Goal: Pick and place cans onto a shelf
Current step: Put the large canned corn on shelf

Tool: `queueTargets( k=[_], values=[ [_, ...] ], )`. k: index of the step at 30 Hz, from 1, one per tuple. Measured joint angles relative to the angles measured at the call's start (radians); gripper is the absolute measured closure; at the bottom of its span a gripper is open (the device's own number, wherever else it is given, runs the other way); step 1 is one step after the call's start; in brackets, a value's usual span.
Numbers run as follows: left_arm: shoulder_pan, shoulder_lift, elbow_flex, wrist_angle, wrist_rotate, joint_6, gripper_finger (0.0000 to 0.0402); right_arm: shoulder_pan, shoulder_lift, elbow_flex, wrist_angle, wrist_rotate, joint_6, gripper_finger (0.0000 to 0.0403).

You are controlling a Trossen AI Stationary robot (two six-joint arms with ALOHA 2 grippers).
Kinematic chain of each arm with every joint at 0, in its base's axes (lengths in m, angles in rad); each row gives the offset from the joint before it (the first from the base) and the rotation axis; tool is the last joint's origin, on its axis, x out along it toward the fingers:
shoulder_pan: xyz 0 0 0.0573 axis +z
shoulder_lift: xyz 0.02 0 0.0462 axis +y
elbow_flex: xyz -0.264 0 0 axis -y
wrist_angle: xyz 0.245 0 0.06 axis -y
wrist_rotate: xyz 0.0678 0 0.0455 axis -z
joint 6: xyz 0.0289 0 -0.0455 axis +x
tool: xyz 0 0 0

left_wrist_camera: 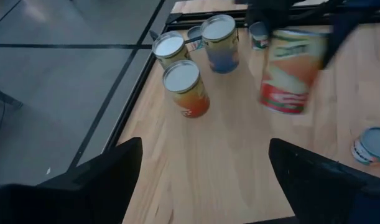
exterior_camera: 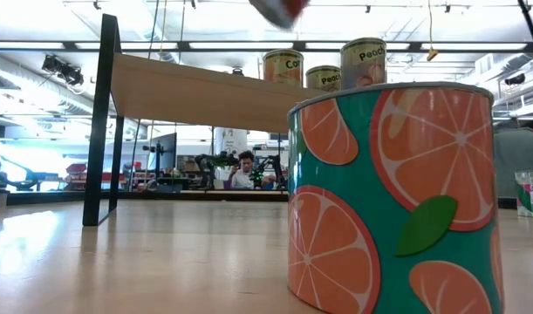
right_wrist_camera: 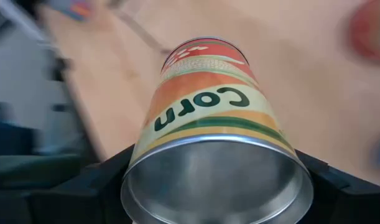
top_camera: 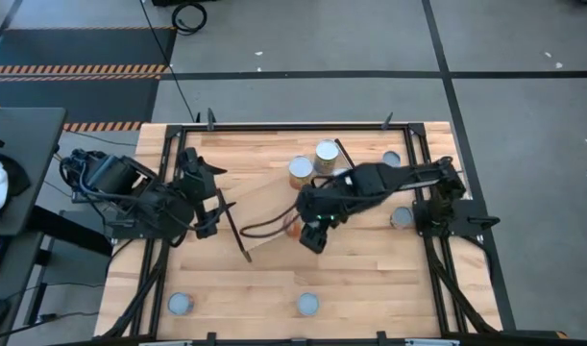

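Note:
My right gripper is shut on a corn can with orange, red and cream bands. It holds the can in the air over the near edge of the light-wood shelf. The can also shows in the left wrist view. Three cans stand upright on the shelf's far part. My left gripper is open and empty by the shelf's left end, its fingers wide apart. My right gripper pinches the corn can between its two fingers, one on each side of the can's wall, close to the silver upper end. The fingers come from above, pointing down. The can hangs below them, roughly upright and lifted clear.
An orange-print can stands close to the low camera. More cans stand on the tabletop at the near left, near middle, right and far right. Black rod frames close the shelf's short ends.

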Motion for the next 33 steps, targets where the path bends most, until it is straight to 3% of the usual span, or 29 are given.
queueTargets(
  k=[5,12,25,33],
  values=[
    [0.033,0.0,0.0,0.001,0.0,-0.024,0.0045,-0.047,0.021,0.019,-0.143,0.042,-0.095,0.0095],
    [0.056,0.0,0.0,0.005,-0.001,-0.045,0.0045,-0.096,0.035,0.006,-0.136,0.043,-0.129,0.0095],
    [0.056,0.0,0.063,0.1,0.024,-0.018,0.0045,-0.146,0.034,-0.011,-0.137,-0.01,0.019,0.0094],
    [0.056,0.0,0.124,0.102,0.023,0.018,0.0045,-0.146,0.034,-0.011,-0.137,0.023,0.137,0.0064]
  ],
)
